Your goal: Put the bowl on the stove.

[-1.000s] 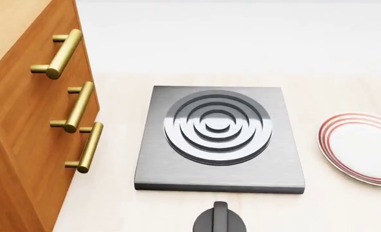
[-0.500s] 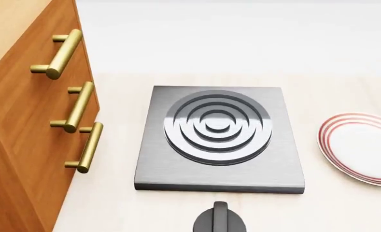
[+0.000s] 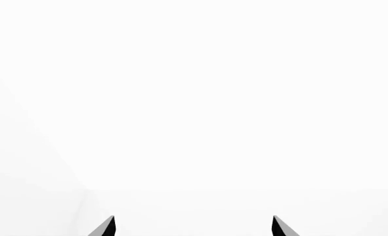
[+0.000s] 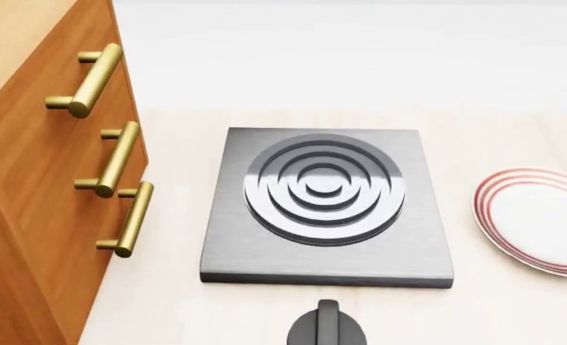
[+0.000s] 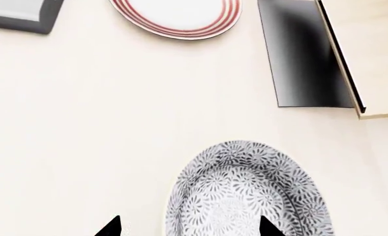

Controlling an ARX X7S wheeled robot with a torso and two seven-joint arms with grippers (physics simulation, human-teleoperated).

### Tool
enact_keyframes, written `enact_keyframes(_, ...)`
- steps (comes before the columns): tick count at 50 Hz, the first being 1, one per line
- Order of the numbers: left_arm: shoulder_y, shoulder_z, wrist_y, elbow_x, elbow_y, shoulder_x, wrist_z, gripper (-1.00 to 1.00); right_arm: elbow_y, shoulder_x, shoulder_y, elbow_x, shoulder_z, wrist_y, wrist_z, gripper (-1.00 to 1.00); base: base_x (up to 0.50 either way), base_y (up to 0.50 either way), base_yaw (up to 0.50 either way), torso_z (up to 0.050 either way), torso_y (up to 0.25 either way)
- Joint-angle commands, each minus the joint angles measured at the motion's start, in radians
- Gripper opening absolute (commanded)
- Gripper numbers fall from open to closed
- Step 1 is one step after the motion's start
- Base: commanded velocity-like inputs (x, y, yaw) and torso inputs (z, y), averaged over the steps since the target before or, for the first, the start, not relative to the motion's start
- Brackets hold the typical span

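Looking down through the right wrist view, the bowl (image 5: pixel 250 194) sits upright on the pale surface (image 5: pixel 82 123), directly beneath and just ahead of the right gripper (image 5: pixel 187 227), whose two dark tips show spread wide at either side of the near rim, touching nothing. Round, so no long axis to line up with; only centring over the rim matters. Clearly nearer to the right arm: the left gripper (image 3: pixel 192 226) also shows its jaws spread, but faces blank white with nothing in reach. Out of the head view altogether, the bowl, which puts it off the bottom edge, nearer than the red-ringed plate (image 4: pixel 542 219); in the right wrist view that same plate lies well beyond the bowl, with a corner of the stove (image 4: pixel 326 208) farther on. Stove bare and unobstructed, burner rings clear, black knob (image 4: pixel 328 327) just in front of it. Likely next: lowering the right jaws onto the rim, then carrying the bowl leftward over the stove.
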Motion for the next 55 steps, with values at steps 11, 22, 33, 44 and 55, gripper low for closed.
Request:
enact_keyframes(11, 0.010, -0.026, -0.002, 0.015, -0.007, 0.027, 0.028, 1.00, 0.074, -0.066, 0.033, -0.038, -0.060, -0.044, 0.020, 1.00, 0.00, 0.00, 0.00, 0.000, 0.000)
enact_keyframes(22, 0.007, -0.019, -0.002, 0.018, -0.009, 0.032, 0.031, 1.00, 0.104, -0.086, 0.051, -0.049, -0.093, -0.061, 0.034, 1.00, 0.00, 0.00, 0.00, 0.000, 0.000)
enact_keyframes(33, 0.003, -0.013, -0.005, 0.019, -0.008, 0.034, 0.032, 1.00, 0.129, -0.103, 0.084, -0.054, -0.134, -0.063, 0.050, 1.00, 0.00, 0.00, 0.00, 0.000, 0.000)
enact_keyframes(44, 0.002, -0.019, -0.009, 0.017, -0.005, 0.031, 0.029, 1.00, 0.164, -0.110, 0.109, -0.077, -0.172, -0.093, 0.065, 1.00, 0.00, 0.00, 0.00, 0.000, 0.000)
enact_keyframes(55, -0.012, -0.002, -0.012, 0.019, -0.005, 0.033, 0.031, 1.00, 0.205, -0.133, 0.148, -0.091, -0.216, -0.105, 0.082, 1.00, 0.00, 0.00, 0.00, 0.000, 0.000)
